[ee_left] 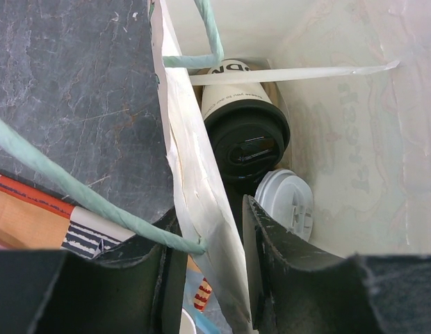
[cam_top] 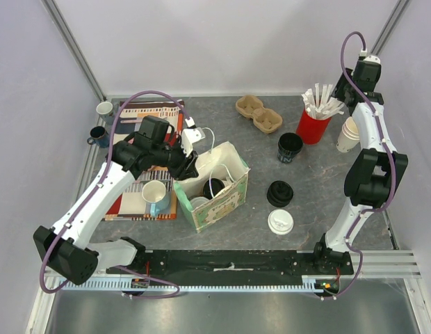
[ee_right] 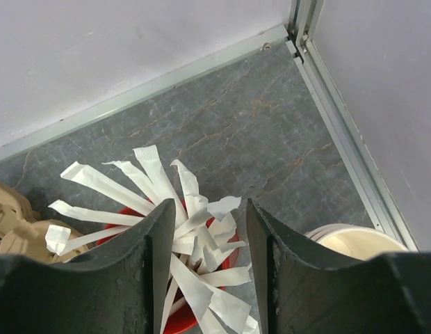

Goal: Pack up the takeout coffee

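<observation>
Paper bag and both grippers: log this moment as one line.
left gripper clamped on paper bag wall | right gripper open over wrapped straws | bag: white-lidded cup, black-lidded cup inside

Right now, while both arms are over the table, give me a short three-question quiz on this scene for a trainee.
1. True or false: the left hand has a wall of the paper bag between its fingers.
2. How many lidded cups show inside the bag in the left wrist view? A one, B two, C four.
3. What does the right hand hover over?
Key: 1 true. 2 B: a black-lidded cup and a white-lidded cup. 3 the red cup of wrapped straws.
</observation>
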`<action>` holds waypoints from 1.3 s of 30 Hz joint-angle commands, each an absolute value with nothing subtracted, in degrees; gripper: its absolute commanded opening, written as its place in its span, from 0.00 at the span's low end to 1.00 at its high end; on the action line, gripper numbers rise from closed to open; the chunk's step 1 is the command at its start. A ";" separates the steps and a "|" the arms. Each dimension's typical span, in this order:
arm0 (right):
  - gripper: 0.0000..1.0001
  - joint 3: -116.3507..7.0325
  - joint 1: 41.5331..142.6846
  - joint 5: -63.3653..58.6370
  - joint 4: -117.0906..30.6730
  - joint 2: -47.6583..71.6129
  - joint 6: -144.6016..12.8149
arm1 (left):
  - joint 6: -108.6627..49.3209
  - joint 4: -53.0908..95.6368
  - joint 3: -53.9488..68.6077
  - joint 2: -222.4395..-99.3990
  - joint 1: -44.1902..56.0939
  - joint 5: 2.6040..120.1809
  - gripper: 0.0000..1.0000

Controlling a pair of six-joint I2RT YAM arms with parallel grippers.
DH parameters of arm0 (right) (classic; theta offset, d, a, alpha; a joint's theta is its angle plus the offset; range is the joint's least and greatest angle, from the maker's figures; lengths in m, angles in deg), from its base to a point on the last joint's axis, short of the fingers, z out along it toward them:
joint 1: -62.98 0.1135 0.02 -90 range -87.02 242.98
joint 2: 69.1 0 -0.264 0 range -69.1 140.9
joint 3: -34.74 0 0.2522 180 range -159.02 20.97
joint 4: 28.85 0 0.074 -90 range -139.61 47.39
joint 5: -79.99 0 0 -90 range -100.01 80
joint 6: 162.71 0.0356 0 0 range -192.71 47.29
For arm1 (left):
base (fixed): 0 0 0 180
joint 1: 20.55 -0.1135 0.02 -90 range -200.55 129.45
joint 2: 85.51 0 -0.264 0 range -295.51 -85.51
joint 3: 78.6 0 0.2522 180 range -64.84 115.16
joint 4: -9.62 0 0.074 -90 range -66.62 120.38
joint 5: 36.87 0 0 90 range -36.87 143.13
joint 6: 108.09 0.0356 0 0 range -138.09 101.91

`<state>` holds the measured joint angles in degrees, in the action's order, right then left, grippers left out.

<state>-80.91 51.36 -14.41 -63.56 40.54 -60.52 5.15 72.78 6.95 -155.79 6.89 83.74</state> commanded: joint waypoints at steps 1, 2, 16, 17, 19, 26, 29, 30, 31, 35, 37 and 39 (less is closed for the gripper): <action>0.51 -83.44 51.56 -14.22 -60.37 38.83 -62.25 | 3.97 72.24 6.97 -155.30 6.87 85.83 0.42; 0.48 -83.44 51.64 -14.48 -60.37 38.65 -62.51 | 3.80 72.16 6.97 -155.39 6.87 85.91 0.42; 0.10 -84.58 51.99 -16.51 -61.95 36.98 -64.89 | 4.14 72.59 6.44 -155.30 6.87 86.09 0.43; 0.10 -84.49 52.08 -16.25 -61.86 36.81 -64.89 | 4.23 72.77 6.35 -155.30 6.87 86.00 0.43; 0.17 -84.41 52.17 -16.07 -61.95 36.28 -65.15 | 4.41 72.77 6.35 -155.47 6.87 86.09 0.43; 0.27 -84.67 52.44 -15.98 -62.30 36.45 -65.50 | 4.85 72.60 6.26 -155.56 6.87 86.27 0.43; 0.15 -84.85 52.44 -16.07 -62.39 37.15 -65.50 | 4.76 72.77 6.09 -155.39 6.87 86.27 0.43; 0.10 -85.02 52.44 -16.07 -62.48 37.24 -65.59 | 5.02 72.77 6.09 -155.30 6.87 86.27 0.43; 0.03 -85.11 52.44 -15.90 -62.48 37.24 -65.76 | 5.02 72.86 6.00 -155.39 6.87 86.27 0.43; 0.00 -85.72 52.44 -15.81 -62.39 36.81 -66.38 | 5.02 72.95 5.91 -155.30 6.87 86.35 0.43; 0.00 -85.99 52.44 -14.50 -62.56 35.84 -66.73 | 5.20 72.86 5.91 -155.39 6.87 86.35 0.43; 0.00 -85.99 52.44 -11.95 -62.13 34.27 -67.87 | 5.29 73.21 6.00 -155.30 6.87 86.18 0.43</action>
